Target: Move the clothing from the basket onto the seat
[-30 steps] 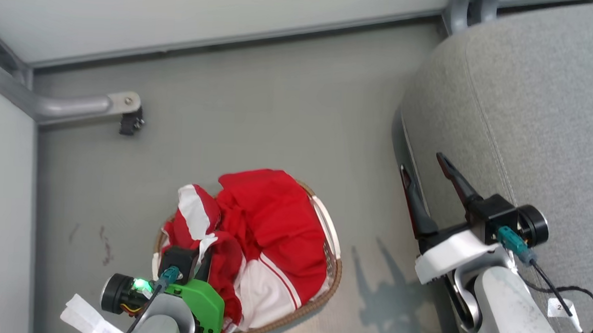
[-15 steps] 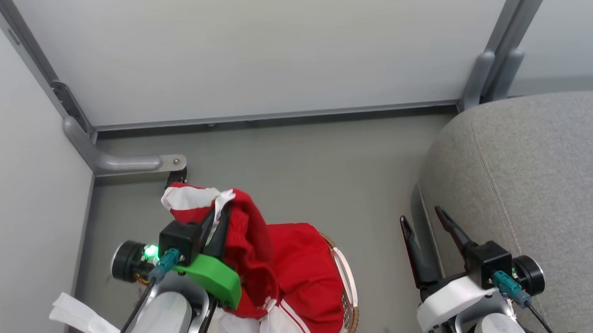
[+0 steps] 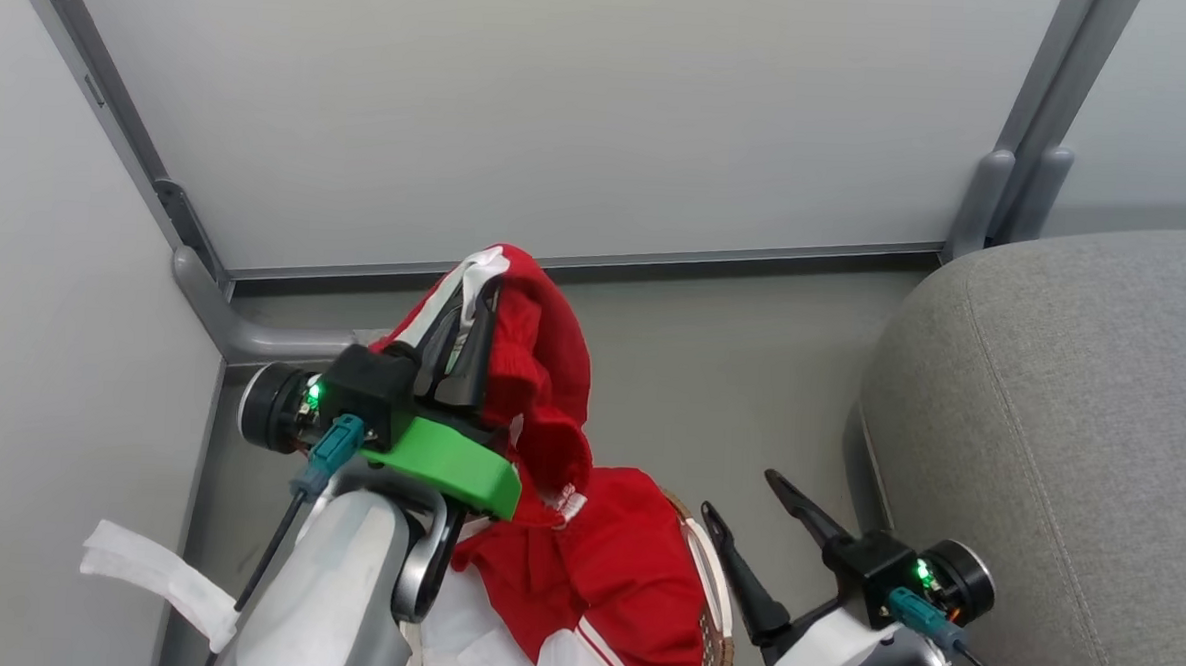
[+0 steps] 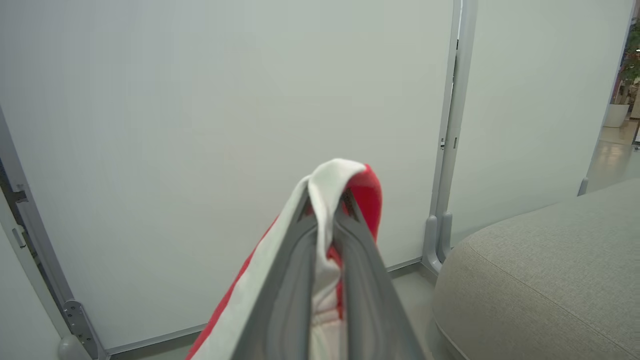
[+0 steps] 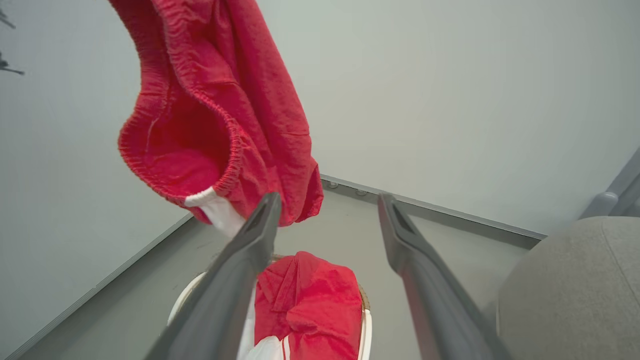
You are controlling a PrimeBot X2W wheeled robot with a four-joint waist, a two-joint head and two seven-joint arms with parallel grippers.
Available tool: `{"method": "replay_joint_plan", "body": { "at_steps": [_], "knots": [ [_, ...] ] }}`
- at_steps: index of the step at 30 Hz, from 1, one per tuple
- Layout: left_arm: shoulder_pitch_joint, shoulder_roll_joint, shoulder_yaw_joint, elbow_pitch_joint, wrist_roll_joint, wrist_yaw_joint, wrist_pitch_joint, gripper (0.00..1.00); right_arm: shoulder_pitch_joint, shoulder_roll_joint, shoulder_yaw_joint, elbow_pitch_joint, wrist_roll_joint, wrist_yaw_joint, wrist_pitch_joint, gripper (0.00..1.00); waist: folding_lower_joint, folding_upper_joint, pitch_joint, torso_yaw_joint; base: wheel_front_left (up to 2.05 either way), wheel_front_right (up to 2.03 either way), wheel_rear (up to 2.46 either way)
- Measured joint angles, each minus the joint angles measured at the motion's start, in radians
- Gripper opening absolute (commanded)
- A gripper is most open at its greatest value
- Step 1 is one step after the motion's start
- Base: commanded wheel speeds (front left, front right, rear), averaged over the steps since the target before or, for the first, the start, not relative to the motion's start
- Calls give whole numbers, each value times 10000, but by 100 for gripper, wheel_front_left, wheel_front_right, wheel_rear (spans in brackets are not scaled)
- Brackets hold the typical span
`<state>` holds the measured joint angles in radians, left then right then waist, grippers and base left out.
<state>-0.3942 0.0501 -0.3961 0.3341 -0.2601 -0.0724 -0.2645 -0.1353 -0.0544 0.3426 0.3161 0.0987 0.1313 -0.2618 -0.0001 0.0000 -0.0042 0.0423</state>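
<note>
**Grip.** L gripper [image 3: 469,318] is clenched on a thin fold of the red garment [image 3: 541,371]. The white panel is pinched between the jaws close to the tips, and the rest hangs below and to the seat side of them, elastic opening slack. R gripper [image 3: 741,492] is spread wide w/ nothing between its jaws.

**Location.** The rest of the clothing [image 3: 623,565] lies in the basket [image 3: 716,619], under the L jaws and just beside the R jaws. The seat [image 3: 1069,424] is beyond the R jaws, well apart from the L ones.

**Risks (judgement).**
1. Hold is shallow and near the tips, so a fast swing could let the cloth slide out short of the seat.
2. Cannot tell if the hanging tail is clear of the pile. If not, it may drag a 2nd piece out or tip the basket.
3. The route to the seat crosses the spread R fingers [image 5: 240,260], and the loose elastic loop could hook on one.
</note>
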Motion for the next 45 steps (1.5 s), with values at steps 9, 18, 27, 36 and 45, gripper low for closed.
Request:
{"method": "replay_joint_plan", "body": {
  "at_steps": [9,18,27,36,45],
  "knots": [
    [-493,-2,-1104,-203,-339,82,0,0,-1443,-107,1547,746,247,0,0,100,0,0,113,462,0,0,0],
    [-805,-6,-2326,-376,-911,203,-2,0,-3159,36,2717,2190,460,0,0,100,0,0,277,1079,0,0,0],
    [-944,-2,-2755,-351,-1218,464,-2,0,-3614,59,3057,2700,1659,0,0,0,0,0,426,1521,0,0,0],
    [-879,-2,-2299,163,-986,525,-4,100,-3428,59,2445,2236,1645,0,0,0,1,0,489,1077,0,0,0],
    [-259,40,-1400,918,-376,405,-4,100,-2584,56,1549,1248,1296,0,0,0,1,0,420,236,0,0,0]
  ]
}}
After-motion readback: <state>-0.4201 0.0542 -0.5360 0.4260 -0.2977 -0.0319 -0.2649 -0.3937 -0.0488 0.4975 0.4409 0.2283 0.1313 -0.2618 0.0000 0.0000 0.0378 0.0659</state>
